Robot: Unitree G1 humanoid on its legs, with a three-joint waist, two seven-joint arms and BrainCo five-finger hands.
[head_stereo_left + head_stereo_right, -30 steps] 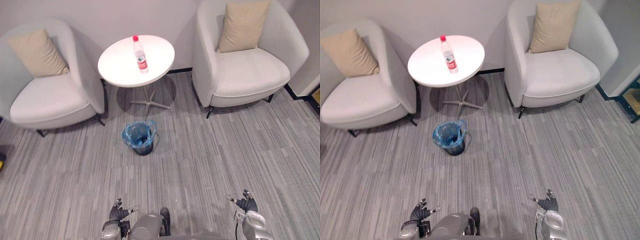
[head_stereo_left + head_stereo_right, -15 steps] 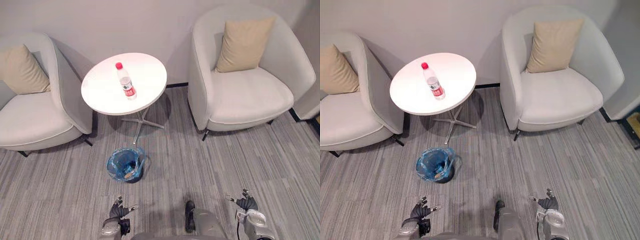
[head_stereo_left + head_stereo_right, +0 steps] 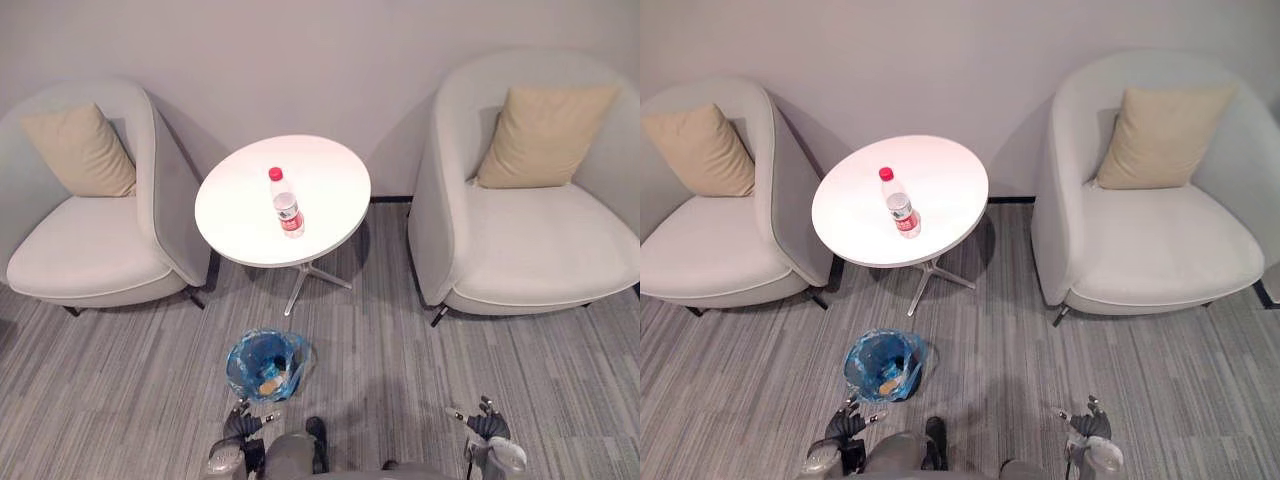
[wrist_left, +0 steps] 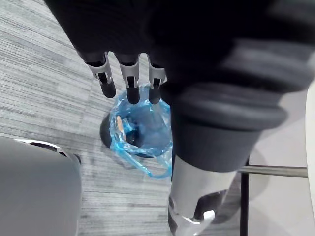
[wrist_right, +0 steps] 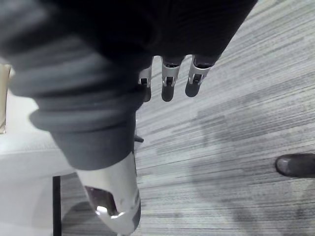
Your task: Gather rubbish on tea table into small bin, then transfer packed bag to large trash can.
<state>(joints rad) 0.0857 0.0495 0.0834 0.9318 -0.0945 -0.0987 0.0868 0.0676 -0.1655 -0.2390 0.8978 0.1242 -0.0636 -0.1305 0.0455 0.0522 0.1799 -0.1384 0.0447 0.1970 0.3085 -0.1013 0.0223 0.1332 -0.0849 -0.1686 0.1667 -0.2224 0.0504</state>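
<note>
Step in hand: gathering rubbish, approach phase. Nothing is held at present.

Worktop point(image 3: 235, 215): round, white, on a single stem between two pale armchairs. One item remains on it, a clear plastic bottle point(image 3: 287, 208) with a red cap, near the middle of the worktop and apparently upright.

Small bin point(image 3: 238, 358): on the carpet floor in front of the worktop's near edge, lined with a blue bag whose rim folds over the outside. A tan scrap point(image 3: 268, 385) lies inside; the rest of the contents cannot be made out.

Left hand point(image 3: 240, 428): low, just beside the bin on the side away from the worktop. Its own wrist view shows the fingers point(image 4: 132, 88) hanging straight and released, grasping nothing.

Right hand point(image 3: 1087, 428): low over bare carpet, well apart from the bin, fingers likewise released and empty.

Assessment: the blue bag appears to be the next thing to collect. The bag has not been lifted out, and the transfer to the large trash can is not yet begun.

Next move calls for: bringing a hand to the small bin, closing on the blue bag's rim, then lifting it out and carrying it to the large trash can.
</note>
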